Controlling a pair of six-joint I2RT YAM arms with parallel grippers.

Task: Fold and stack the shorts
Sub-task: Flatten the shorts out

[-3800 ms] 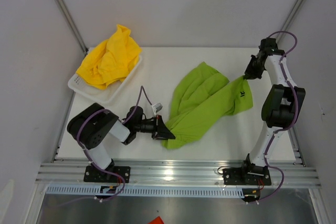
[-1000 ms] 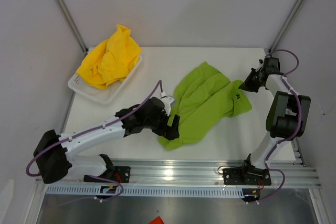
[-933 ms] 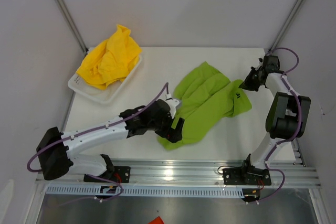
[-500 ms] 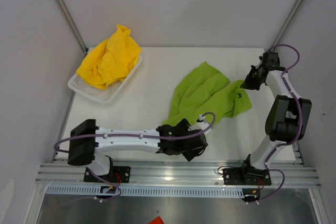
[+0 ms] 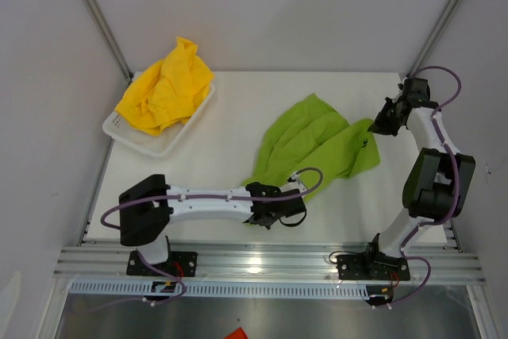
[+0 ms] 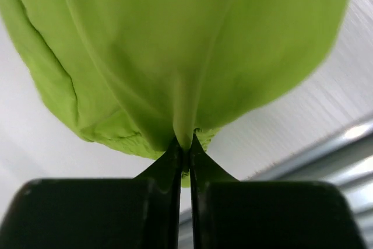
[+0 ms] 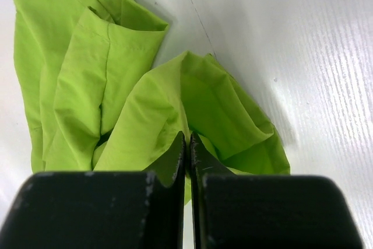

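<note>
The lime green shorts [image 5: 309,147] lie crumpled on the white table, right of the middle. My left gripper [image 5: 282,210] is at their near corner. In the left wrist view it [image 6: 185,144] is shut on a pinched fold of the green shorts [image 6: 175,45], which hang in front of the camera. My right gripper [image 5: 375,125] holds their far right edge, by the small dark logo [image 5: 364,142]. The right wrist view shows it [image 7: 187,139] shut on a fold of the green shorts [image 7: 145,109]. The yellow shorts [image 5: 165,86] sit bunched in the basket.
The white mesh basket [image 5: 152,146] stands at the table's back left corner. A metal rail [image 5: 262,260] runs along the near edge by the arm bases. Grey walls close in the sides and the back.
My left arm turned its wrist at the shorts' near corner, and its gripper went from open to shut on the fabric. The right gripper barely shifted, still holding.
</note>
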